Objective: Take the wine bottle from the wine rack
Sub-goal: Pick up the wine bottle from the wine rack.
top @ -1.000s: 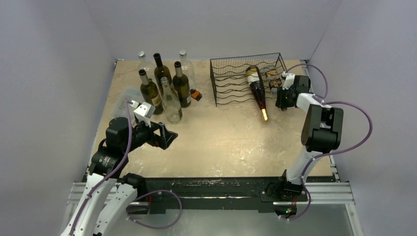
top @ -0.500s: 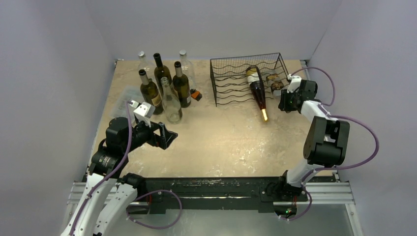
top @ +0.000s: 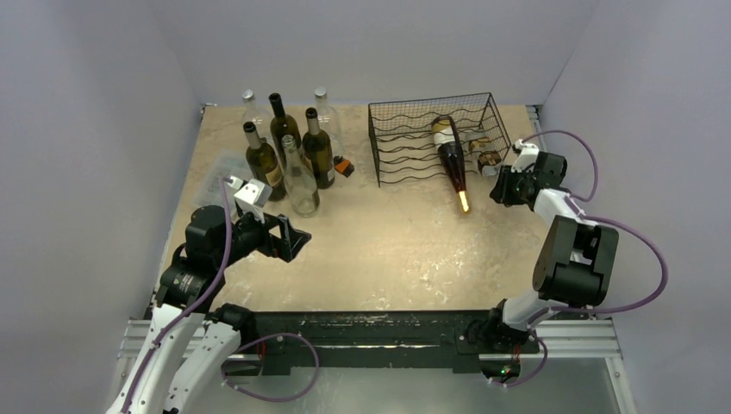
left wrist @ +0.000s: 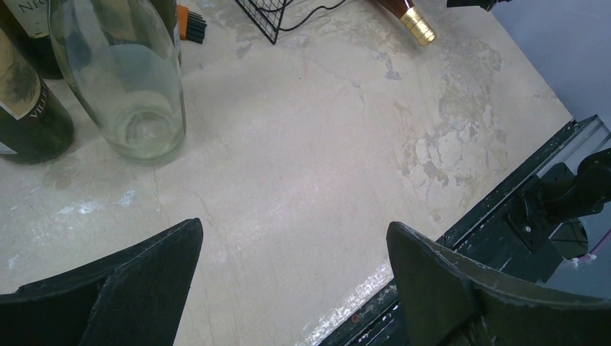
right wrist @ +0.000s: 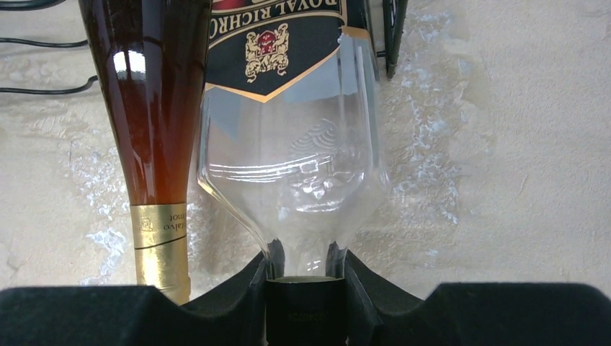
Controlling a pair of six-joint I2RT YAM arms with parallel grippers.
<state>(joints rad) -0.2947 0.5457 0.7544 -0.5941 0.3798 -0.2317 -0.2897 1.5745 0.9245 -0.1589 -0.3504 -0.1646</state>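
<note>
Lower left of the top view, left end effector: released, fingers spread wide, holding nothing, hanging over bare worktop
Upper left, standing bottles: a cluster of dark and clear ones, upright, well apart from the rack
Upper centre, wine rack: black wire box with wavy shelves, sitting on the worktop
Centre right, amber bottle: lying in the rack, gold-capped neck poking out toward the near edge
Right of it, clear wine bottle: lying just beside the amber one at the rack's right end, shoulder and neck out in front; how much of the body rests on the wires cannot be told
Handling, weight: looks empty, so probably light
Handling, stiffness: rigid glass, no give under the fingers
Handling, surface: smooth and likely slippery, liable to twist or slide in a loose grip
Handling, fragility: breakable, and could knock the amber bottle or catch on a wire if swung
Where to hold: the narrow neck just under the dark cap, where the flare of the shoulder helps stop slipping
Far right, right end effector: clenched on that neck, a finger on either side of it
</note>
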